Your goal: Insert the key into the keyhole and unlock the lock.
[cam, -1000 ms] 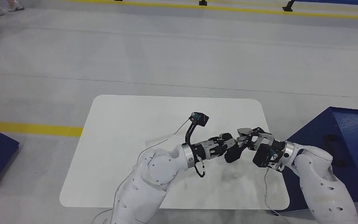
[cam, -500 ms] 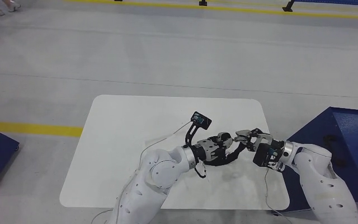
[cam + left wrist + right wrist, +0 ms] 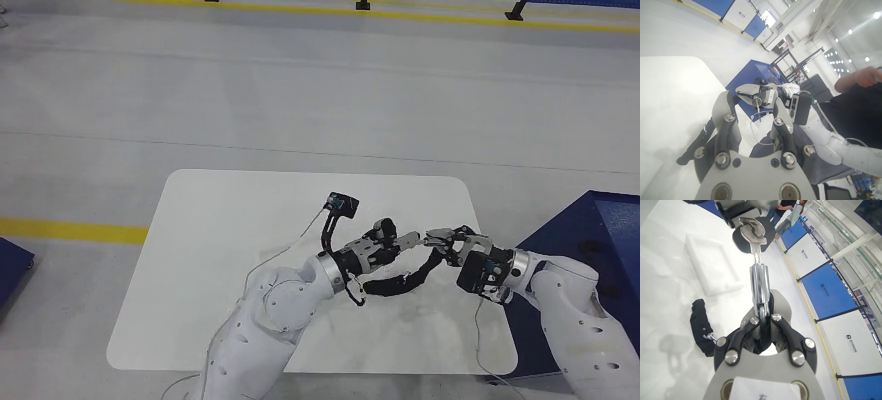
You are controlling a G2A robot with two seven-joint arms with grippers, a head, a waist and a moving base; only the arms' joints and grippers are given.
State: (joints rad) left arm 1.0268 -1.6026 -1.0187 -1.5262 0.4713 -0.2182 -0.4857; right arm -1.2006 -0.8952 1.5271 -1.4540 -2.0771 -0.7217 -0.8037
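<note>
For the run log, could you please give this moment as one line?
key: in keyhole | lock: held by right gripper | left gripper: open, facing key

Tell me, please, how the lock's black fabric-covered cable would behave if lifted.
Probably floppy: the black fabric-covered cable hangs in a curve from the chrome lock cylinder held by the right end effector. Its sleeve looks grippy, not slippery.
</note>
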